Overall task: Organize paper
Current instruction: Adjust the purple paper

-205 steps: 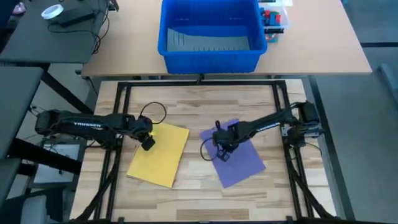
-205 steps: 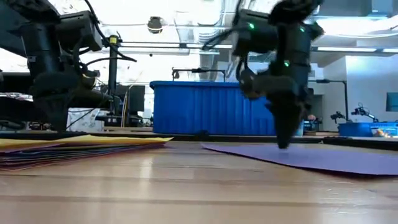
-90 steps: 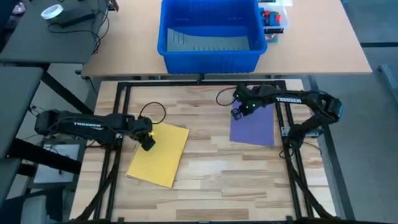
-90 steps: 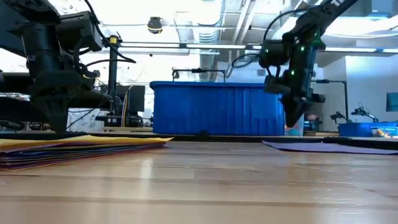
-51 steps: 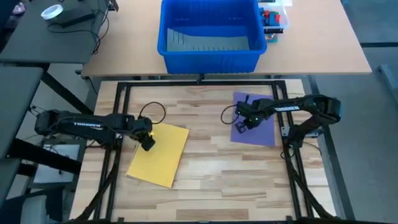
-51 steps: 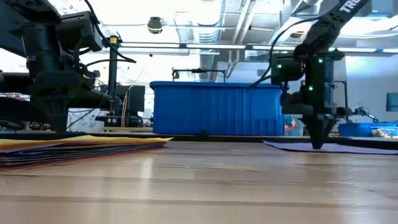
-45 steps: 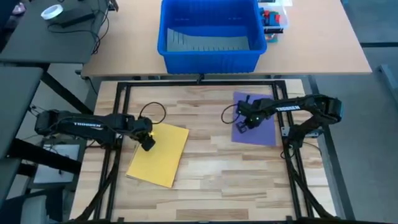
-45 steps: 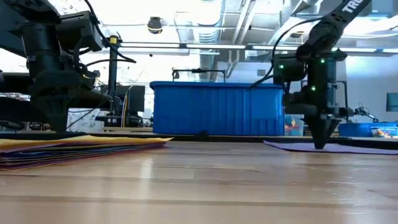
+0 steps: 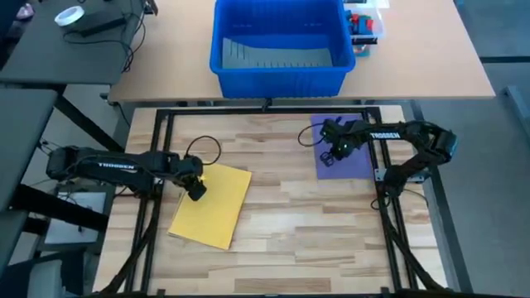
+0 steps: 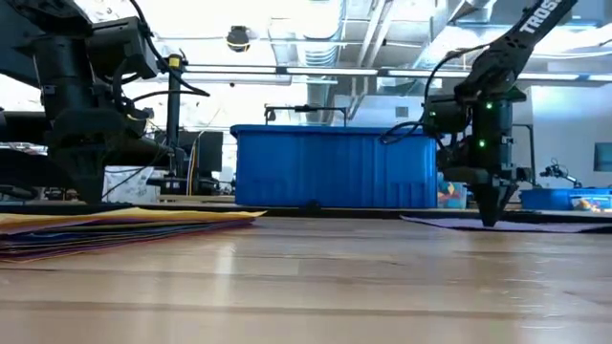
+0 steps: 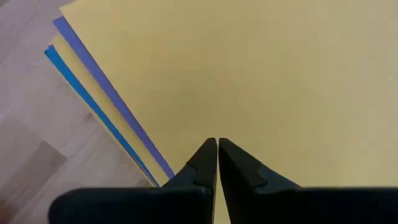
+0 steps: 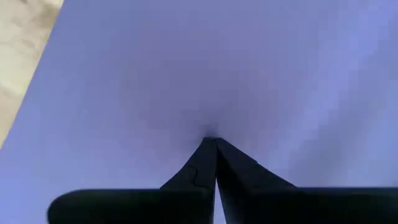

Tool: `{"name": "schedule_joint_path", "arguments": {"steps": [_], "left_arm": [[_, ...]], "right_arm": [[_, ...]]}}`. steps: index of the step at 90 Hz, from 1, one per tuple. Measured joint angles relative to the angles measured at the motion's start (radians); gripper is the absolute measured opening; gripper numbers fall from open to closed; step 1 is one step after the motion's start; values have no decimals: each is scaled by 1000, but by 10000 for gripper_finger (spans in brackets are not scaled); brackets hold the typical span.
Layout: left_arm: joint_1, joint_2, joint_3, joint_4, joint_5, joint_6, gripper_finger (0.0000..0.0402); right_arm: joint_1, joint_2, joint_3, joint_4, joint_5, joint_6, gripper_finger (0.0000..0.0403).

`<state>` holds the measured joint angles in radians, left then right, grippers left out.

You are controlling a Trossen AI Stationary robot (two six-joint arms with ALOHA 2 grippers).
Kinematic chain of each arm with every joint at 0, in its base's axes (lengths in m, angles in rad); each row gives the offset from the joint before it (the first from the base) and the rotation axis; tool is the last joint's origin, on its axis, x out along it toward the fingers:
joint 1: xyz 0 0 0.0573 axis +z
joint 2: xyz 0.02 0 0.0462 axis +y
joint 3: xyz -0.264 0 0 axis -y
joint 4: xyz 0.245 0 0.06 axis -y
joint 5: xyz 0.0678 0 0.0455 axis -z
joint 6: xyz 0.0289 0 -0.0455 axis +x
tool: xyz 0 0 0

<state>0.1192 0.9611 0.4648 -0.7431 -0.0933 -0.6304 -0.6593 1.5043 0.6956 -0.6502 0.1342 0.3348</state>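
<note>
High view first: the left arm reaches in from the table's left edge, and the left gripper sits on the far-left corner area of a yellow sheet — the top of a stack lying on the left half of the wooden table. In the left wrist view its fingers are pressed together, tips down on the yellow sheet, nothing between them. Beside them the stack fans out slightly, showing the edges of a purple sheet, another yellow one and a blue sheet underneath. The low view shows the same pile as thin layered edges at the left, with the left arm standing over it.

Behind the table, on a lighter desk, stands a blue bin.

On the right, a single purple sheet lies flat at the far-right part of the table, well apart from the stack, its edges roughly square to the table's frame. The right gripper is planted on its left part — fingers clenched with no gap, tips touching the paper, gripping nothing. In the low view the gripper points straight down onto the thin purple edge.
</note>
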Motion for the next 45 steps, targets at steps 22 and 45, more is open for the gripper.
{"name": "schedule_joint_path", "arguments": {"steps": [22, 45], "left_arm": [[0, 0, 0, 0, 0, 0, 0], [0, 0, 0, 0, 0, 5, 0]], "right_arm": [[49, 5, 35, -46, 0, 7, 0], [82, 3, 48, -62, -4, 76, 0]]}}
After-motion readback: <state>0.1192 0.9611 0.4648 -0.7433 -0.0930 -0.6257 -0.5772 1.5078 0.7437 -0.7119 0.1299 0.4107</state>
